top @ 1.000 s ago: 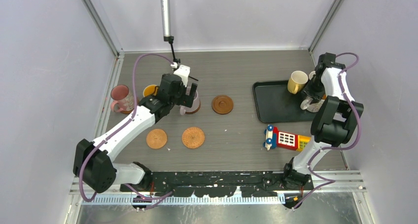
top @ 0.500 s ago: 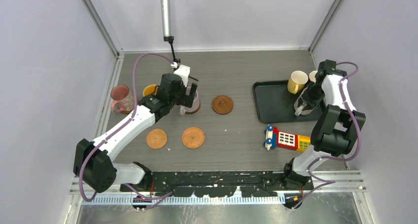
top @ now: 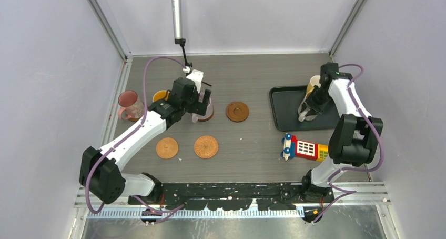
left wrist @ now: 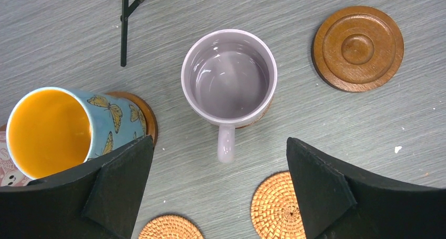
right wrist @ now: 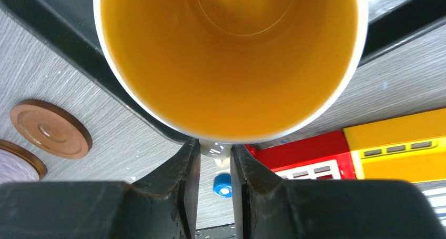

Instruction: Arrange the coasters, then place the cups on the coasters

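Right gripper (right wrist: 215, 149) clamped on handle of white mug (right wrist: 231, 55), orange inside; mug over black tray (top: 286, 112). Left gripper (left wrist: 218, 160) spread wide, holding nothing, above lilac mug (left wrist: 229, 78), well left of tray. Lilac mug stood on coaster. Bare dark coaster (top: 237, 111) lay between lilac mug and tray. Two woven coasters (top: 205, 146) lay left of tray, nearer arm bases.

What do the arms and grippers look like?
The left arm and right arm have white links, black joint housings and a loose purple cable each. The left gripper and right gripper are matte black with two angular, wedge-shaped fingers.
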